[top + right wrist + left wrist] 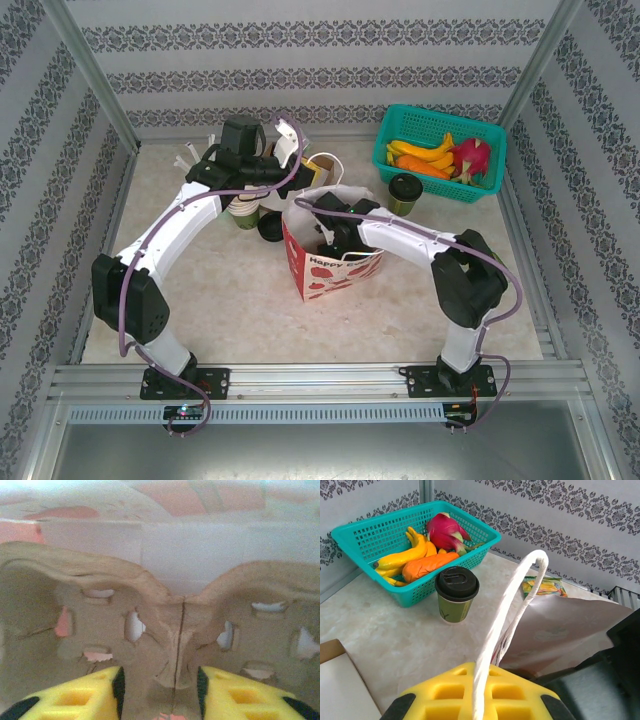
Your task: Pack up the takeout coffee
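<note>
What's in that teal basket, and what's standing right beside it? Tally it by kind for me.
Banana bunch: 1
Orange vegetable: 1
Pink dragon fruit: 1
Lidded green coffee cup: 1
Total: 4

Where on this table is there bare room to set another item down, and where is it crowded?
The widest bare table is at the near edge, between the left arm and the paper bag. Another patch lies right of the right arm, in front of the basket. Crowded: the cups behind the bag, and around the lidded coffee cup.
</note>
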`<state>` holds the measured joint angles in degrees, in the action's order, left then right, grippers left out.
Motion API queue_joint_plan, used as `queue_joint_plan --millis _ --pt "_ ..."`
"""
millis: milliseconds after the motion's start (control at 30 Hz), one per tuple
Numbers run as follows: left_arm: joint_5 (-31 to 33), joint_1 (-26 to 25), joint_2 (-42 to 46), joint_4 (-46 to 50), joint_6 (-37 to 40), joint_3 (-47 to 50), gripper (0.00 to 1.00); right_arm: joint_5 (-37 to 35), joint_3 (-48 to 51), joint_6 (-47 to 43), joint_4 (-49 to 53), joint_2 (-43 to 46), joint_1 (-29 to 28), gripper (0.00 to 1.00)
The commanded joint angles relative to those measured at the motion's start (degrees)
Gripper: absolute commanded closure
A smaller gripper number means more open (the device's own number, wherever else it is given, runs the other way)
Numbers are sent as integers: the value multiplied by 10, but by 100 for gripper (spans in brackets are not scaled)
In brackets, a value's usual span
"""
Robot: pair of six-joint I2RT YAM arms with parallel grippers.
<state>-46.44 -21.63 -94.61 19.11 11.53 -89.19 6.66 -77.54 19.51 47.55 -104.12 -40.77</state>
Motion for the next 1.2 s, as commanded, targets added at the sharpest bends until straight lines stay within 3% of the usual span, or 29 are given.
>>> queue_joint_plan --millis 0,67,100,500,867,1000,1167 --pt "-12 5 -7 21 -3 -21 100 -2 1 -10 28 4 -2 85" --pt "-12 5 -10 28 -1 -27 100 3 12 -14 25 -9 -2 98" --pt "-11 5 -11 29 -2 -28 100 5 19 -15 22 -15 -1 100" --pt "-23 6 -27 49 -12 -50 100 -22 40 -7 1 -74 -7 100" --pt "-39 6 -38 76 -18 -76 100 8 14 -10 -9 -17 -19 100" --pt "-46 5 -38 80 -20 -76 100 -81 22 44 -4 -57 -16 100" --pt "-44 6 -40 88 -14 -71 100 -45 2 32 -24 -46 -26 93"
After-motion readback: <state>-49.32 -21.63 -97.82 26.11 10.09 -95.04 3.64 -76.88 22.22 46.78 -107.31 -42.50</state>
